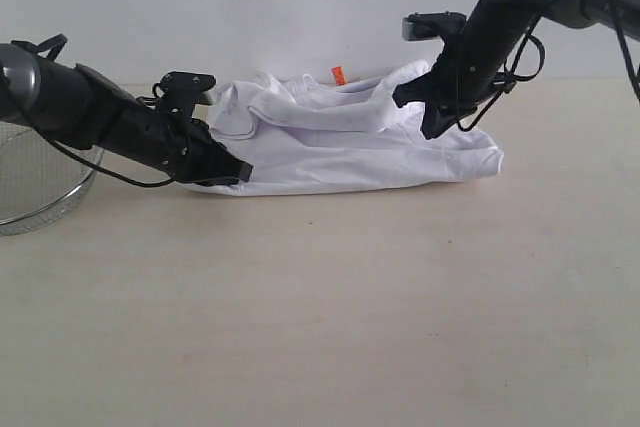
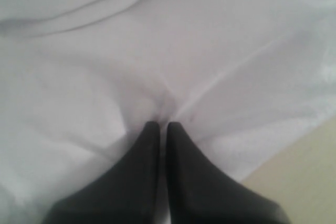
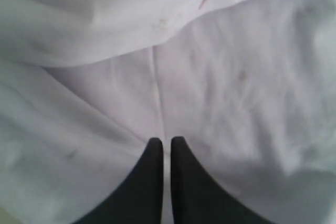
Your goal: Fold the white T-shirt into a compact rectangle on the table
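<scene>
The white T-shirt (image 1: 340,147) lies bunched and partly folded at the back middle of the table (image 1: 320,327), with its orange neck tag (image 1: 338,75) at the far edge. My left gripper (image 1: 235,175) is low at the shirt's near left corner. It is shut on the fabric, and creases fan out from its tips (image 2: 163,125) across the white T-shirt (image 2: 210,51). My right gripper (image 1: 432,122) comes down on the shirt's right part. It is shut on nothing, still above a fold of the white T-shirt (image 3: 236,77), which runs straight out from its tips (image 3: 166,140). The chest lettering is hidden.
A round wire-mesh basket (image 1: 40,187) stands at the table's left edge, just behind my left arm. A pale wall runs behind the table. A strip of bare table (image 2: 310,171) shows beside the shirt's hem in the left wrist view.
</scene>
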Controlling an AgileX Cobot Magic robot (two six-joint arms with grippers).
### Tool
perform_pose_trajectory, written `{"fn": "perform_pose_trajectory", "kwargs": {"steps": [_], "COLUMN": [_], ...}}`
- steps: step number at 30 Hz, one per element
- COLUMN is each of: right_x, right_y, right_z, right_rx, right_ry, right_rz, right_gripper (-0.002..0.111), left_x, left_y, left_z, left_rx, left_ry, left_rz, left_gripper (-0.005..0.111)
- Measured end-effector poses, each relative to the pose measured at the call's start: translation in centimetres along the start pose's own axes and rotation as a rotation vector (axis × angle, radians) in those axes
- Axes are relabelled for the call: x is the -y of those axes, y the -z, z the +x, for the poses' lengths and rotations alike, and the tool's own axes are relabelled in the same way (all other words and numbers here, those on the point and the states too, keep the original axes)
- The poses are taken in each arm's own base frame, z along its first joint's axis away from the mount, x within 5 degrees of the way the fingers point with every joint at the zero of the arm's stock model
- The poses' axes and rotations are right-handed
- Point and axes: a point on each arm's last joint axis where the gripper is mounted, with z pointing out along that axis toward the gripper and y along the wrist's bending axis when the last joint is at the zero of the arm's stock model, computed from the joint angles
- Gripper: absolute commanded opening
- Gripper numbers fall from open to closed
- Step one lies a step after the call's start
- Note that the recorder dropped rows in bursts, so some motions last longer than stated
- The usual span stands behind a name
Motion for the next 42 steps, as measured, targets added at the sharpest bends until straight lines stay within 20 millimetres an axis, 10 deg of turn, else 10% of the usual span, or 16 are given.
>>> {"fn": "perform_pose_trajectory", "kwargs": {"steps": [42], "right_x": [-3.7], "right_y": [-4.1], "right_z": [4.6], "right_rx": [-0.216], "right_ry": [0.006], "right_rz": [-0.153], "right_gripper": [0.000], "left_x": [2.1], "left_y": [3.6], "left_z": [2.5], "left_rx": [-0.286], "left_ry": [0.008], "left_rz": [0.088], "left_gripper": [0.004]}}
